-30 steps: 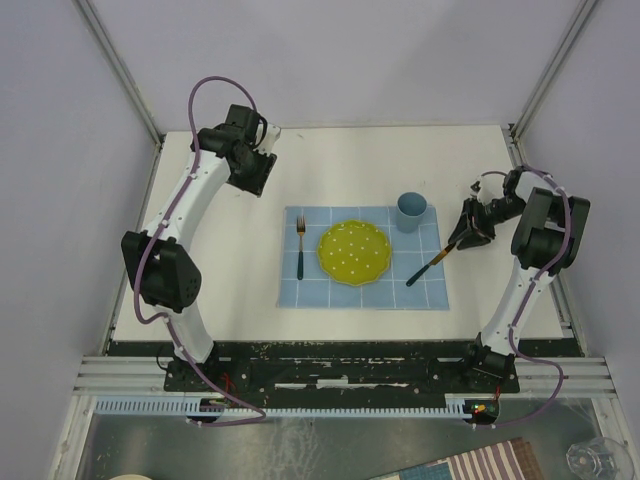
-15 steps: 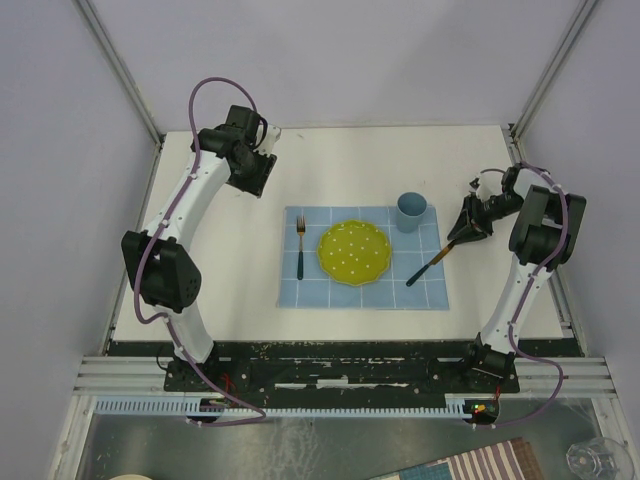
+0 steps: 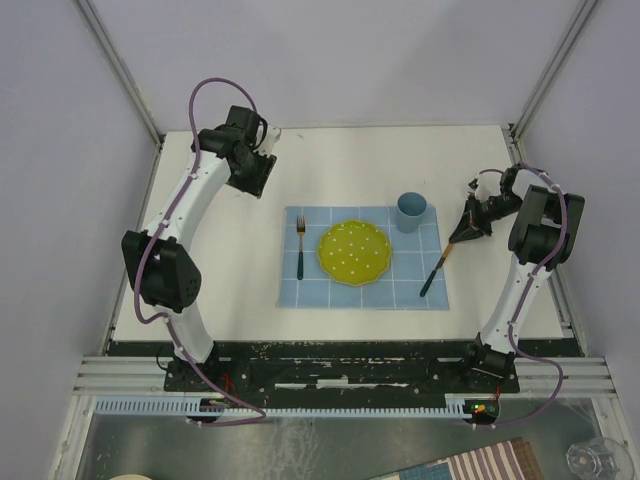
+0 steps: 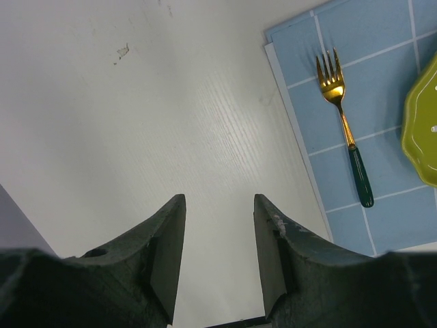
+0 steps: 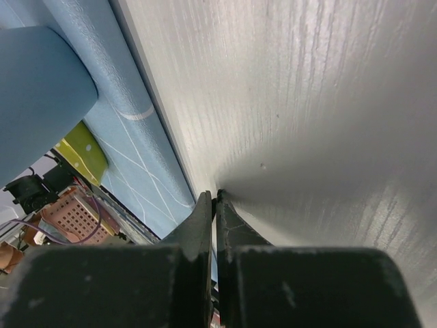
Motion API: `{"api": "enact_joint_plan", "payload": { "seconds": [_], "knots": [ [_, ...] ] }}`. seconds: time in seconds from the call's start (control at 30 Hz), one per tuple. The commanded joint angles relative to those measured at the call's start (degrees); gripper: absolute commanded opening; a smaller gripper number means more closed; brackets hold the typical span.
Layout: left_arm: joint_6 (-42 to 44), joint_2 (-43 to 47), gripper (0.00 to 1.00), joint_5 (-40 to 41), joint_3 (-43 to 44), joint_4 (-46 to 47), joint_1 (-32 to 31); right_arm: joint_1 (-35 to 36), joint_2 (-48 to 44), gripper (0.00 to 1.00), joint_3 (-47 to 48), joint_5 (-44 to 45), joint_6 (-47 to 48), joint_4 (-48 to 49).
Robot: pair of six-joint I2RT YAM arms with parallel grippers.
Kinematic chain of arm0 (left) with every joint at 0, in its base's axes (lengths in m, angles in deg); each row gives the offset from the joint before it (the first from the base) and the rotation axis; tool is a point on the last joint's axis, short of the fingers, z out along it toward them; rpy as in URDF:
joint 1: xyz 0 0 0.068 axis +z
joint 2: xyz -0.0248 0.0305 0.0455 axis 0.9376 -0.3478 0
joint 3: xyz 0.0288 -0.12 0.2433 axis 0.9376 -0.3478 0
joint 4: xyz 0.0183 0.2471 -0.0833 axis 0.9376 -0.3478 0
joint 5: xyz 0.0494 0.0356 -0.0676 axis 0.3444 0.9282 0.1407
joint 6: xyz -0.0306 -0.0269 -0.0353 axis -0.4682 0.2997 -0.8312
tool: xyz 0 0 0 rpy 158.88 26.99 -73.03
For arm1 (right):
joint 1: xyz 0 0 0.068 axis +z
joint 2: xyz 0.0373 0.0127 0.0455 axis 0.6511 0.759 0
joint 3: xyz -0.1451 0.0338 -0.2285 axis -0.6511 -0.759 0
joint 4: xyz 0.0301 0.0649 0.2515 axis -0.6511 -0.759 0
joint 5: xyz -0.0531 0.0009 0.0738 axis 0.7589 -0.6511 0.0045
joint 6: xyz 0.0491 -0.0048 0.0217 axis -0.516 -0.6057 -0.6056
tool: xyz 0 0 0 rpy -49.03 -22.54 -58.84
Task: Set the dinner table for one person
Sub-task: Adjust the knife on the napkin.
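Pale lilac walls are closing in the white dinner table (image 3: pixel 350 160), which is filling the middle of the top view, both arms bolted at its near edge. A light-blue cloth (image 3: pixel 300 295) with a white grid is lying flat near the table's centre, carrying a yellow-green plate (image 3: pixel 354 252). A fork (image 4: pixel 343 130) with a gold head and dark green handle is lying on the cloth just left of the plate, and a blue cup (image 3: pixel 411 211) is standing upright at the cloth's far right corner. A dark-handled utensil (image 3: pixel 436 270) is lying aslant along the cloth's right edge — its kind is too small to tell. The right gripper (image 5: pixel 216 198) is pointing down close to the table just beside that edge, near the utensil's far end, fingers pressed together with nothing showing between them. The left gripper (image 4: pixel 218 199) is hovering over bare table beyond the cloth's far left corner — fingers partly spread, holding nothing.
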Motion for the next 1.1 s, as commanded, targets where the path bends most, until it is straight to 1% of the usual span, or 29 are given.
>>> {"api": "enact_joint_plan", "payload": {
  "seconds": [0.0,0.3,0.57,0.9,1.07],
  "knots": [
    [0.8,3.4,0.51,-1.2,-0.1,1.0,0.2,0.3,-2.3,0.02,-0.7,1.9,1.4,2.3],
    [1.1,4.5,0.51,-1.2,-1.8,2.1,0.2,0.4,-8.0,0.02,1.8,-0.1,4.5,-3.1],
    [0.9,5.4,0.51,-1.6,-3.5,2.9,0.2,0.9,-12.8,0.02,0.2,-3.1,6.0,-6.3],
    [0.8,5.3,0.51,-2.2,-3.5,3.1,0.2,5.4,-13.6,0.02,-5.6,-3.4,5.0,-3.6],
    [0.7,5.6,0.51,-2.2,-4.2,3.1,0.2,8.2,-13.3,0.02,-6.7,-3.2,3.8,-1.7]
  ]
}}
